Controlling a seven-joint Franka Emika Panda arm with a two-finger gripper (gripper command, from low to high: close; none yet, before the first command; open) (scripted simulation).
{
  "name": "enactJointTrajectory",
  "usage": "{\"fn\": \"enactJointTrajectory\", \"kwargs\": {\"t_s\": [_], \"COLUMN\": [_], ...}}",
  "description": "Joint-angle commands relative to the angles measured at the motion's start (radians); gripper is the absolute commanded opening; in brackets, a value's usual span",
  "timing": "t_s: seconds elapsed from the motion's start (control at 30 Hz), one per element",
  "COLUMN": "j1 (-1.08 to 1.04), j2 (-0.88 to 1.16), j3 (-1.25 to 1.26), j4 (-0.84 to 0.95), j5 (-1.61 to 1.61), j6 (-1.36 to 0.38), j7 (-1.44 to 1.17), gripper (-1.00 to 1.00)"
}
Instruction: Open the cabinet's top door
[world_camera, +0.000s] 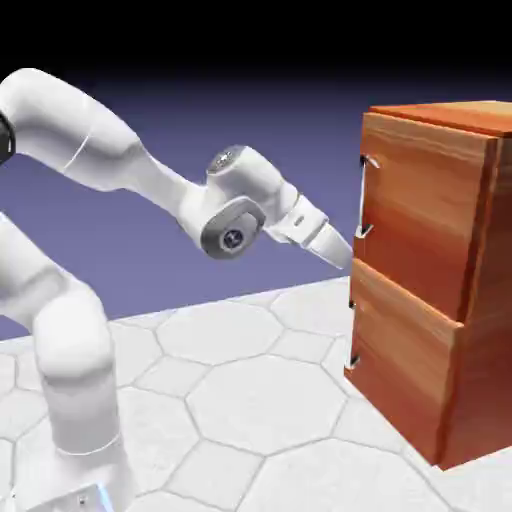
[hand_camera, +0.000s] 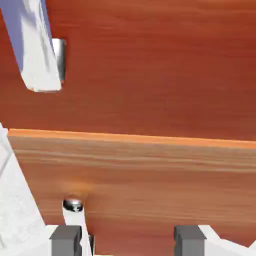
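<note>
Top door (world_camera: 425, 205) sits just ahead of my gripper (world_camera: 343, 257), its handle (world_camera: 366, 196) slightly above the tips. My fingers (hand_camera: 65, 239) are spread, empty. I'd rise, straddle the bar squarely, then close.

In the exterior view the cabinet (world_camera: 440, 280) runs off the picture at 3 o'clock, so its far side and back go unseen, and its top is cropped there too. The arm's base is cut off at the 7 o'clock corner, and its shoulder leaves the frame at 9 o'clock. The hand (world_camera: 340, 250) tapers to a pale tip near the top door (world_camera: 425, 215); whether its fingers stand apart or together is too small to tell.

In the hand view only the finger tips (hand_camera: 65, 239) show, cropped at 6 o'clock. The top door's handle (hand_camera: 37, 47) is cut off at 12 o'clock, and the lower handle (hand_camera: 75, 215) at 6 o'clock.
</note>
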Motion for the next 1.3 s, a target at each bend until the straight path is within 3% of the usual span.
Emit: {"fn": "enactJointTrajectory", "kwargs": {"t_s": [0.0,1.27], "j1": [-0.019,-0.744], "j2": [-0.014,-0.528], "j3": [0.02,0.782], "j4": [0.005,0.184], "j5": [0.044,1.696], "j6": [-0.007,-0.263], "j7": [-0.023,-0.899], "gripper": [0.0,0.0]}}
